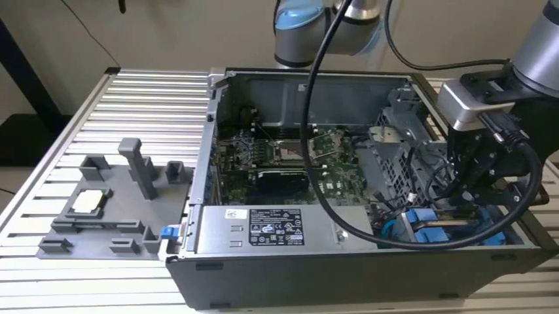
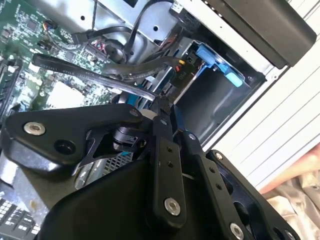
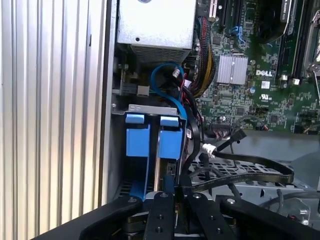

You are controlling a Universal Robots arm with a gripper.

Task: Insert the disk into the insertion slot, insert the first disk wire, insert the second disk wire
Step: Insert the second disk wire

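The disk's blue carrier (image 3: 150, 142) sits inside the insertion slot (image 3: 119, 107), a grey metal bay in the near corner of the open computer case (image 1: 349, 268) on the exterior view's right. The blue carrier (image 1: 436, 226) also shows under the arm in the exterior view. My gripper (image 3: 177, 192) hangs right over the carrier's end, its black fingers (image 2: 167, 150) drawn together on the end of a flat black disk wire (image 3: 250, 175). In the second wrist view that wire (image 2: 95, 75) runs to my gripper (image 2: 161, 106). In the exterior view my gripper (image 1: 461, 199) reaches down into the case.
A silver box with a sticker (image 1: 271, 229) lies beside the bay. A blue wire loop (image 3: 167, 80) and bundled cables (image 3: 202, 65) crowd the space next to the green motherboard (image 3: 260, 90). A grey fixture (image 1: 105, 203) stands on the slatted table (image 1: 131, 111) at the exterior view's left.
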